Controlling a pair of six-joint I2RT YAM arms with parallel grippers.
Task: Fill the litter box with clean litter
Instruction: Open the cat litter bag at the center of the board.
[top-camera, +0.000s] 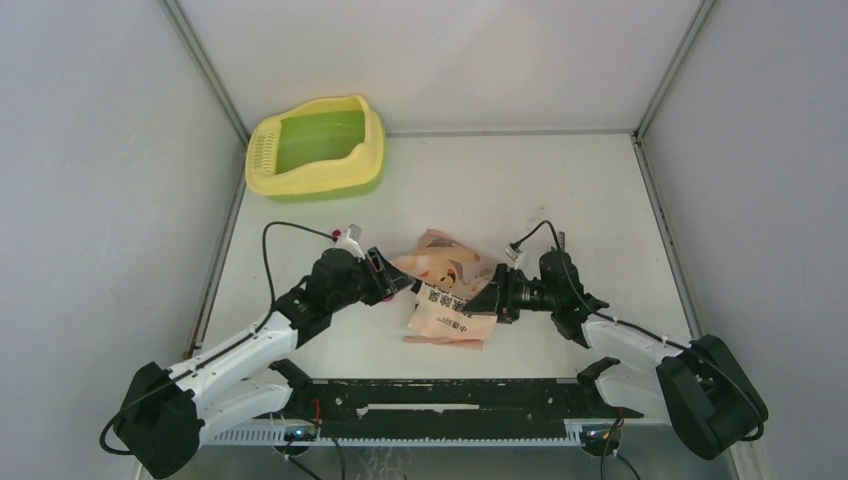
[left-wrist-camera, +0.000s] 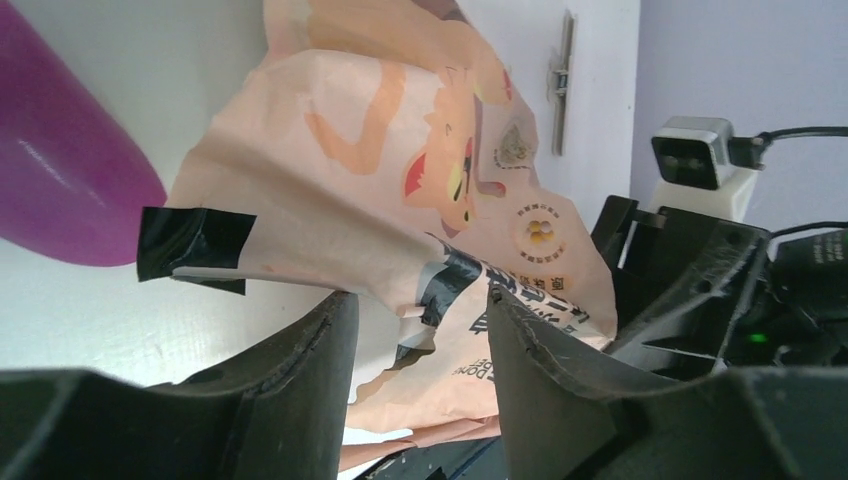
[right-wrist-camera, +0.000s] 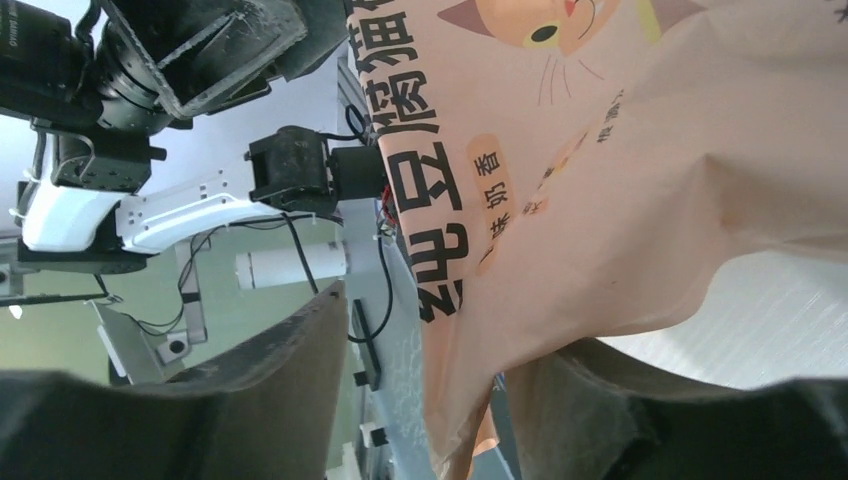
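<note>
The litter box (top-camera: 312, 183), yellow with a green basin, stands at the far left corner of the table. No clean litter shows in it or anywhere else. A crumpled pink-orange printed bag (top-camera: 450, 295) lies mid-table between both arms. My left gripper (top-camera: 405, 283) is at the bag's left edge; in the left wrist view its jaws (left-wrist-camera: 420, 295) stand apart, with the bag (left-wrist-camera: 400, 190) just past the tips and not pinched. My right gripper (top-camera: 478, 300) is at the bag's right side, open (right-wrist-camera: 445, 330), the bag's edge (right-wrist-camera: 600, 200) draped over one finger (right-wrist-camera: 610, 410).
A magenta scoop (left-wrist-camera: 60, 170) lies left of the bag, close to my left gripper. Grey enclosure walls stand on three sides. A black rail (top-camera: 450, 395) runs along the near edge between the arm bases.
</note>
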